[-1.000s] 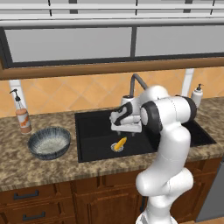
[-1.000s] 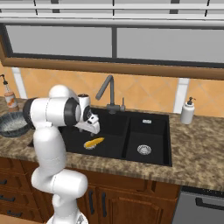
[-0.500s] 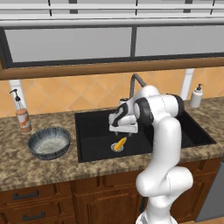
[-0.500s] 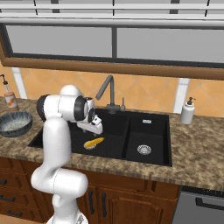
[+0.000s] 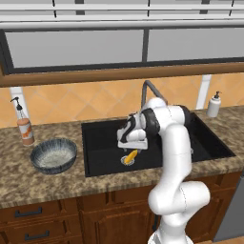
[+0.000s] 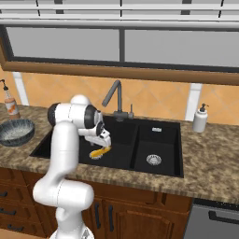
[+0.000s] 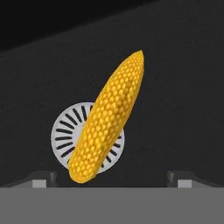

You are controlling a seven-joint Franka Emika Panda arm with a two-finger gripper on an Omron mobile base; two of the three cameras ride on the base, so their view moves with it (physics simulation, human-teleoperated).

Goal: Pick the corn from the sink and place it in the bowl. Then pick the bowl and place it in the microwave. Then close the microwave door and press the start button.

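A yellow-orange corn (image 7: 108, 120) cob is lying aslant on the floor of the left basin of the black double-basin sink (image 5: 100, 143), its blunt end overlapping the round slotted metal drain (image 7: 65, 135) and its tapered tip pointing away. Seen from the base, the corn (image 5: 129, 156) is sitting near the basin's front wall; from the other side the corn (image 6: 99, 151) is resting at the same spot. The blue-grey ribbed bowl (image 5: 53, 155), pale and speckled inside, is standing upright on the bench left of the sink, well apart from the corn.
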